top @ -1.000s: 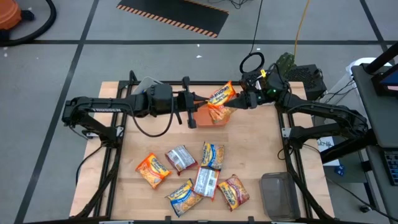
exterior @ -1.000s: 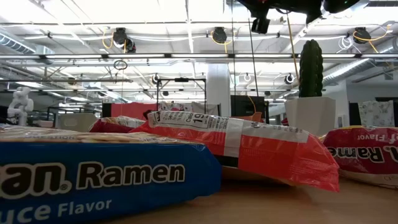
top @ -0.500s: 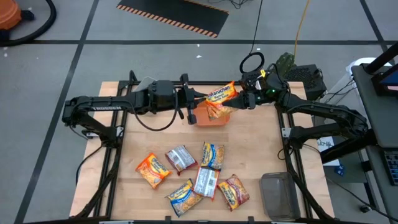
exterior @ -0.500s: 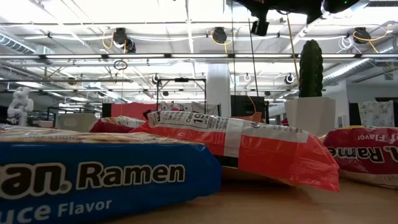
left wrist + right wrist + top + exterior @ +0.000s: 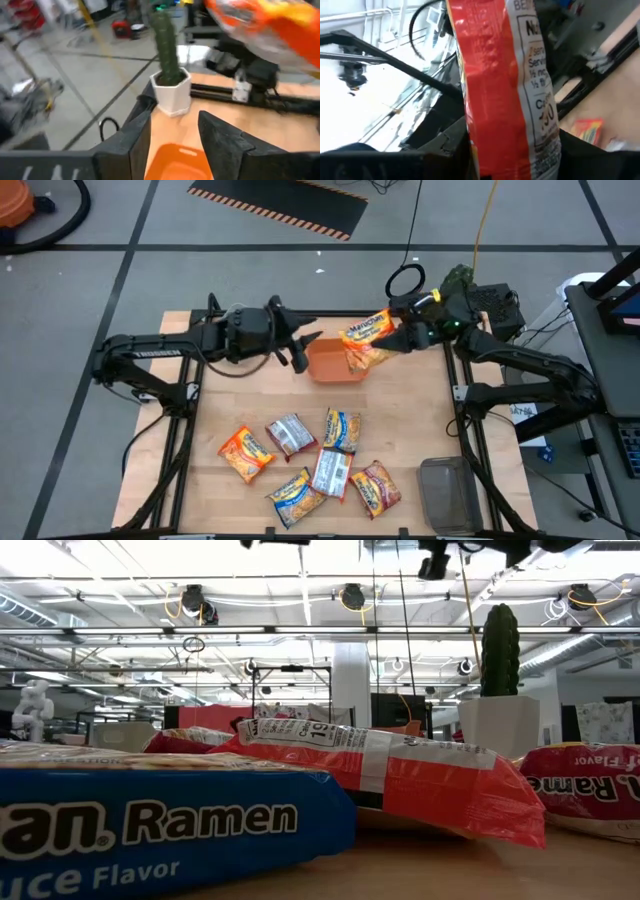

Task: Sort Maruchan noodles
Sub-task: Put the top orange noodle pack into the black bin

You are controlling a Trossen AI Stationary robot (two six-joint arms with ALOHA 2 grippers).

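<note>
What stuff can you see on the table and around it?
Held noodle packet: one, orange, in the right end effector above the orange bin.
Loose noodle packets: six, orange, silver-red, yellow-blue and red, clustered at the table's near middle.
Orange bin: one, far middle of the table.
Clear bin: one, near right corner.
Cactus: one, green, in a white pot at the far right edge.
Left end effector: open, empty, beside the orange bin.
Right end effector: shut on the held noodle packet.

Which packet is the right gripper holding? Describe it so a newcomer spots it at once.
Find the orange bin at the table's far edge. Just above its right side, the right gripper holds an orange packet. It is the only packet in the air; the others lie near the front edge.
</note>
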